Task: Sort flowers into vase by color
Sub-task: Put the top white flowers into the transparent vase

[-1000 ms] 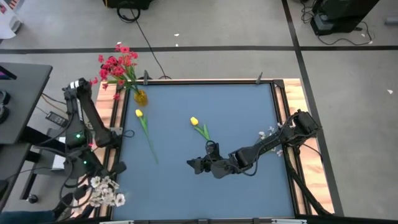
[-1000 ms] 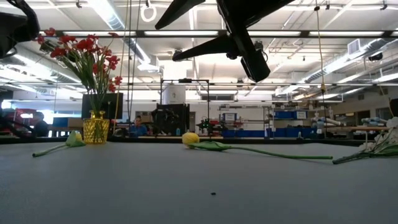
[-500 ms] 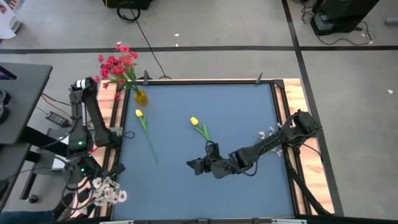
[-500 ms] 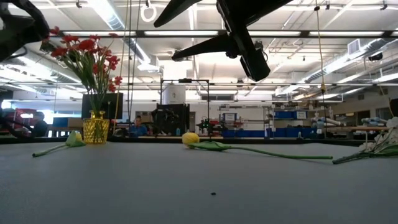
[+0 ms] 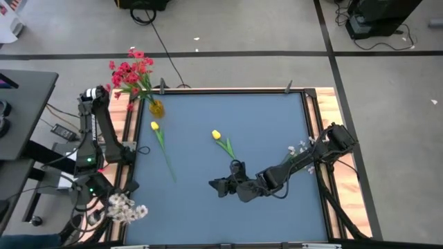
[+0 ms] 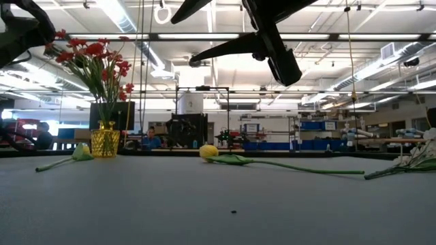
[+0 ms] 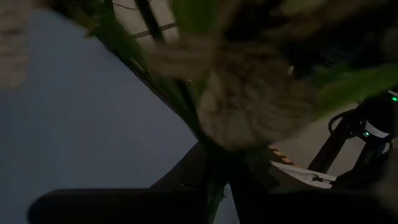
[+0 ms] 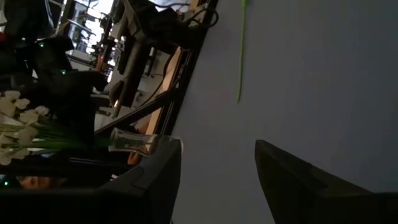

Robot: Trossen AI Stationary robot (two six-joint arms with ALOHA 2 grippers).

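- Right gripper (image 5: 216, 185) hangs above the table (image 5: 277, 117), fingers partly open, empty.
- Nearest tulip (image 5: 221, 141) lies just beyond it toward the red-flower vase (image 5: 156, 108); stem points back at the gripper.
- Open table all round.
- Left gripper's hold: the white flowers (image 5: 126, 209).

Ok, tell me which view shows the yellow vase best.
The low view: the yellow vase stands upright in profile, red flowers rising from it. From the high view it is a small spot under the blossoms. Neither wrist view shows it.
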